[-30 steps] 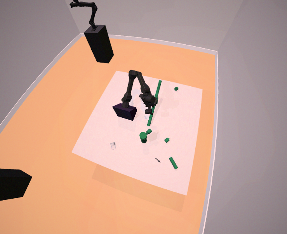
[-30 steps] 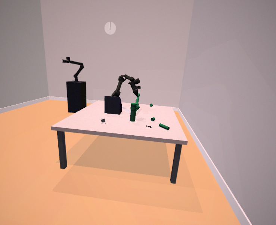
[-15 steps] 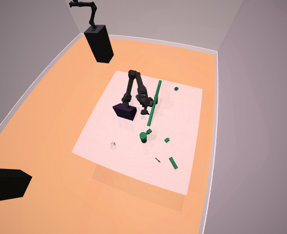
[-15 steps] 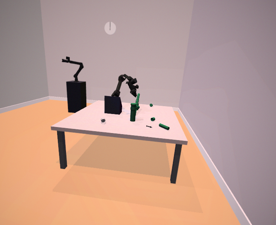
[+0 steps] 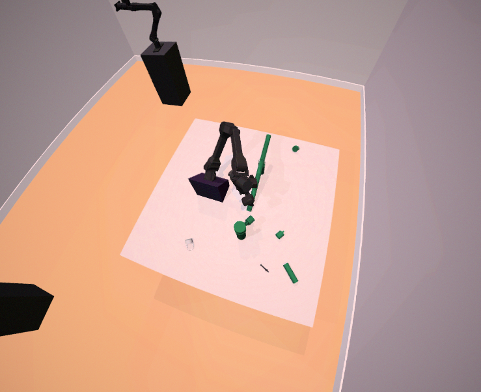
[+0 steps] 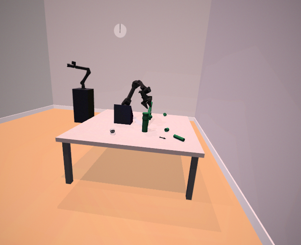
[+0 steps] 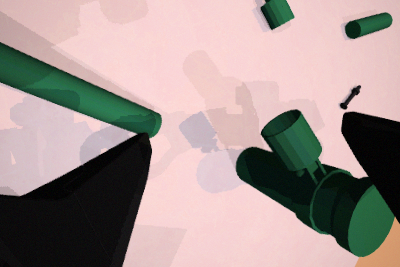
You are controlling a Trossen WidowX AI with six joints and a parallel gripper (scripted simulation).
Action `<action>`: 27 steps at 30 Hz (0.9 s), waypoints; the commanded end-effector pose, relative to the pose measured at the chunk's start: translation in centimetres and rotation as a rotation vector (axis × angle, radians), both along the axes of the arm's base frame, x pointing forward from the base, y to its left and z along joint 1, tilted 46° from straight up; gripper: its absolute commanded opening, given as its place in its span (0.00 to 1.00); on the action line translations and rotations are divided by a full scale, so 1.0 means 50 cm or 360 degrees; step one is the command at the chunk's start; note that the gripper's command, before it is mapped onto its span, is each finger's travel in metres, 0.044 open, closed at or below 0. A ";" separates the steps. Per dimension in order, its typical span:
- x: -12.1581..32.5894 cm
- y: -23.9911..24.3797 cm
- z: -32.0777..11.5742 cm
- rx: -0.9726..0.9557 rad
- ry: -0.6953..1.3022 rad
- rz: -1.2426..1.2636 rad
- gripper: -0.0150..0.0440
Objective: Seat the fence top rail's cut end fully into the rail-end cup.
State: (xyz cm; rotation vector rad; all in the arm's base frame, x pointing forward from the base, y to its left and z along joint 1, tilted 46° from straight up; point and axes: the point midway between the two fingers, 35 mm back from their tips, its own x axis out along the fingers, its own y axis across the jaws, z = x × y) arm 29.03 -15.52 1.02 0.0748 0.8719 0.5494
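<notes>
We seem to be in a plain robotics lab or test room. One black jointed arm rises from a dark block on a pale tabletop, and a second arm stands on a tall black pedestal near the walls. We see smooth grey and mauve walls, pale skirting, an orange floor and a round wall clock. Green tube pieces spread over the tabletop make it look like a fitting-and-assembly bench to us.
</notes>
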 end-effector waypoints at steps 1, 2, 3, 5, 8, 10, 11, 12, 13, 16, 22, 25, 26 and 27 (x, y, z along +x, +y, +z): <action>0.022 -0.084 -0.108 -0.0529 -0.0259 0.0521 1.00; 0.022 -0.084 -0.109 -0.0534 -0.0261 0.0526 1.00; 0.022 -0.084 -0.109 -0.0534 -0.0261 0.0526 1.00; 0.022 -0.084 -0.109 -0.0534 -0.0261 0.0526 1.00; 0.022 -0.084 -0.109 -0.0534 -0.0261 0.0526 1.00; 0.022 -0.084 -0.109 -0.0534 -0.0261 0.0526 1.00; 0.022 -0.084 -0.109 -0.0534 -0.0261 0.0526 1.00; 0.022 -0.084 -0.109 -0.0534 -0.0261 0.0526 1.00; 0.022 -0.084 -0.109 -0.0534 -0.0261 0.0526 1.00; 0.022 -0.084 -0.109 -0.0534 -0.0261 0.0526 1.00; 0.026 -0.042 -0.152 -0.0533 -0.0263 0.0526 1.00; 0.027 -0.038 -0.156 -0.0532 -0.0263 0.0526 1.00; 0.027 -0.038 -0.156 -0.0532 -0.0263 0.0526 1.00; 0.027 -0.038 -0.156 -0.0532 -0.0263 0.0526 1.00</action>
